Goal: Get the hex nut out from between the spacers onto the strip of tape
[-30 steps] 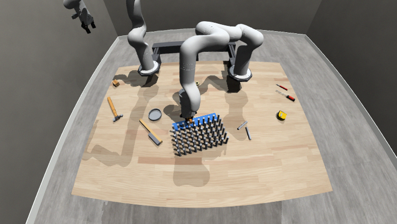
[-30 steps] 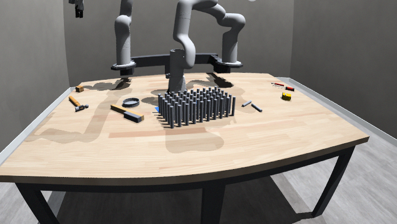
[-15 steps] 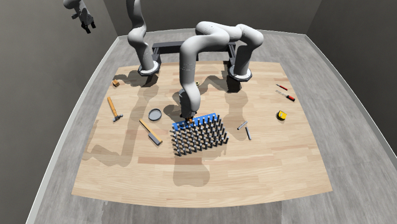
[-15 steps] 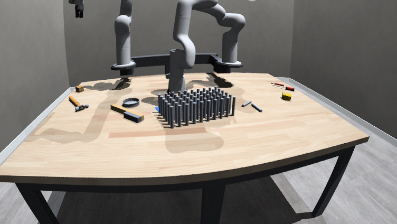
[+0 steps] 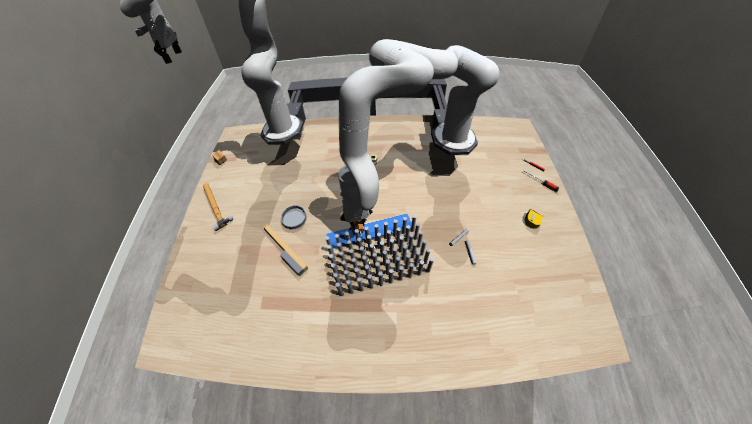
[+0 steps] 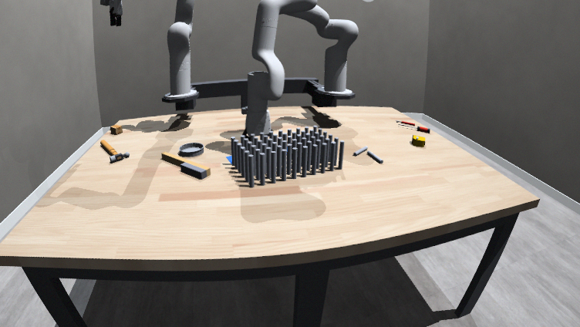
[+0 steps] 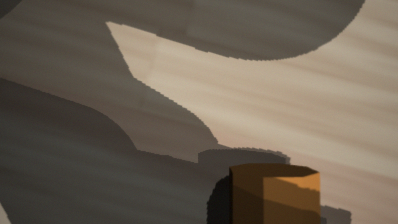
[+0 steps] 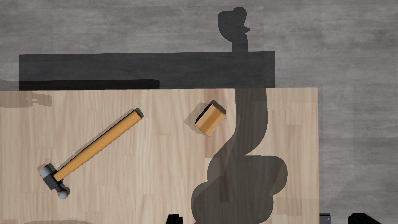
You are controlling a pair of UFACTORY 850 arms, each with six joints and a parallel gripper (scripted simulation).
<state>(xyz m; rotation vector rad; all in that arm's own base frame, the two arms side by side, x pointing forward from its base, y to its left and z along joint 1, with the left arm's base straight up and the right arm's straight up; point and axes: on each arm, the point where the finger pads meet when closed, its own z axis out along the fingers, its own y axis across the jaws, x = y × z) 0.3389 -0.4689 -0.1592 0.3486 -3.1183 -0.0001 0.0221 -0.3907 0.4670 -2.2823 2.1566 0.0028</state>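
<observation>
My left pincer (image 5: 356,213), partly open, is clamped on the hook pick's handle (image 5: 360,225) (image 7: 275,195), stiff and probably light, best gripped there. I can't make out the nut, presumably among the spacers (image 5: 380,258) (image 6: 284,158).

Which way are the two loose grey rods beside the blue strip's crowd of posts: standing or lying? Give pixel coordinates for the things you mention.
Lying flat: both rods (image 5: 459,237) (image 6: 360,151) show their full lengths along the tabletop.
</observation>
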